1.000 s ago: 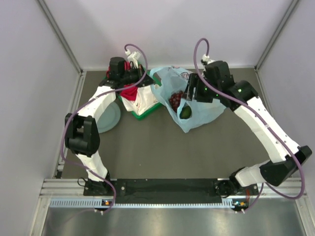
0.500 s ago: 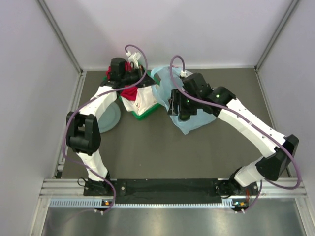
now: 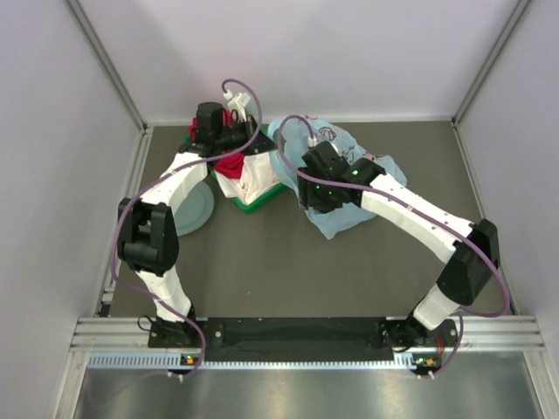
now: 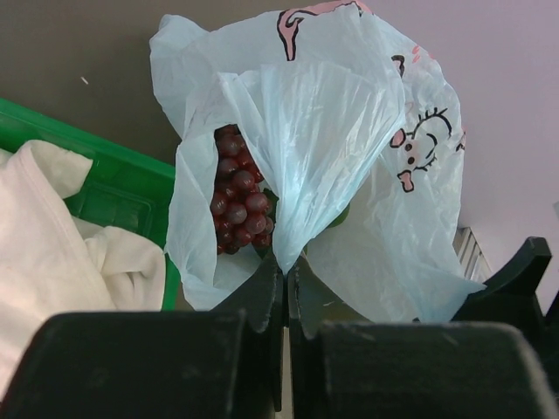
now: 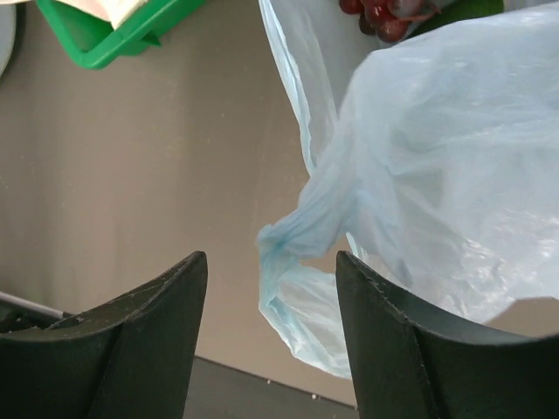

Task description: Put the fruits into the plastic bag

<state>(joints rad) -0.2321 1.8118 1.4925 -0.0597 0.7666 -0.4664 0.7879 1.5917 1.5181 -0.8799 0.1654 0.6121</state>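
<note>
A thin, crinkled fold of the translucent light-blue plastic bag (image 4: 297, 113) is being pinched between the closed jaws of the left gripper (image 4: 286, 272). Just beyond those jaws, glossy round dark-red grapes (image 4: 236, 205) are being shown inside the bag, and a green fruit (image 4: 339, 215) beside them is being mostly hidden by film. The right gripper (image 5: 271, 259) is being held with its jaws spread, a twisted end of the bag lying ahead of the gap between them.

The plastic bag (image 4: 349, 122), thin translucent light blue with printed cartoon marks, lies crumpled toward the far side of the table (image 3: 262, 271). Dark red grapes (image 4: 236, 196) sit inside its open mouth, with a sliver of green fruit (image 4: 339, 215) beside them.
</note>
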